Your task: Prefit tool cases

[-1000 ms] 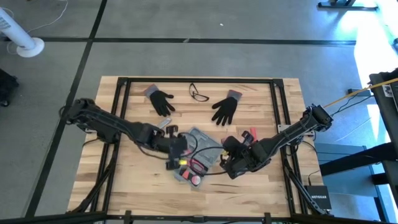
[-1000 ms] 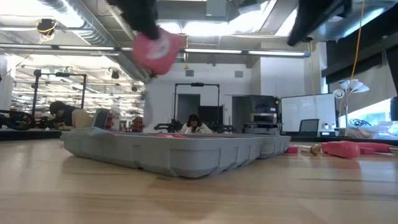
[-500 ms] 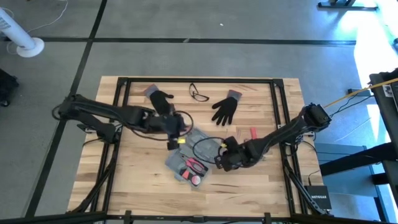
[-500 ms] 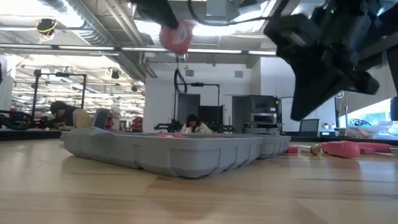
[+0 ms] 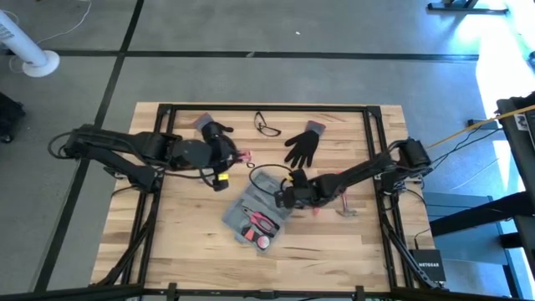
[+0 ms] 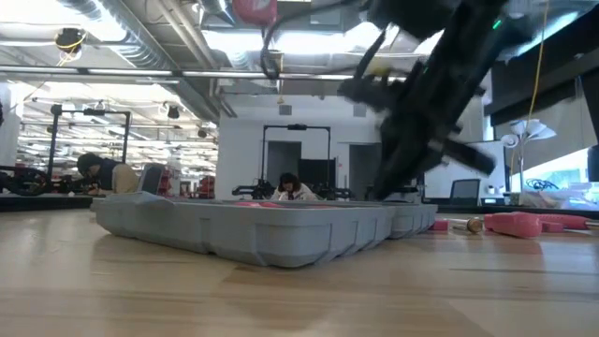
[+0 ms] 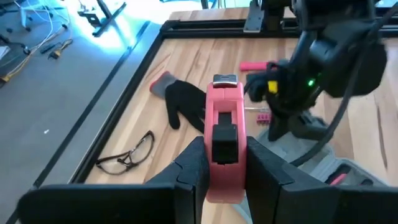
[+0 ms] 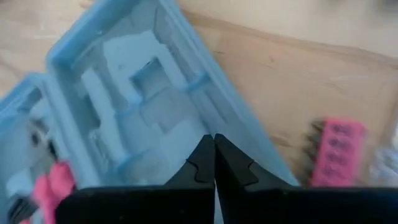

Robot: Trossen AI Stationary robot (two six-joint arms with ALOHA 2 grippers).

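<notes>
The open blue-grey tool case (image 5: 269, 194) lies flat on the wooden table, with pink tools in its near half (image 5: 256, 223). Its side spans the left and middle of the low view. My left gripper (image 5: 232, 161) is raised beside the left black glove, to the far left of the case, and is shut on a pink tape measure (image 7: 224, 106). My right gripper (image 5: 281, 199) is shut and slants down over the moulded recesses (image 8: 143, 93) in the case's far half. My left gripper pinches the pink tape measure's two flat sides (image 7: 210, 158) between its fingers (image 7: 194, 165), the black clip facing the wrist camera. The tape measure is lifted clear, high above the table (image 6: 255, 9). My right gripper: I cannot tell whether its shut tips touch the case.
Two black gloves (image 5: 303, 146) (image 5: 216, 132) and safety glasses (image 5: 267, 127) lie toward the far edge. A pink bit holder (image 8: 333, 152) and other small tools (image 5: 341, 209) lie right of the case. Black frame rails (image 5: 378, 142) run around the table top. A black cable loops above the case.
My left gripper has risen with the tape measure and drawn back from above the case toward the far left, near the left glove. My right gripper has come down and moved toward the table's left over the case, rolling its wrist. The case has stayed put.
</notes>
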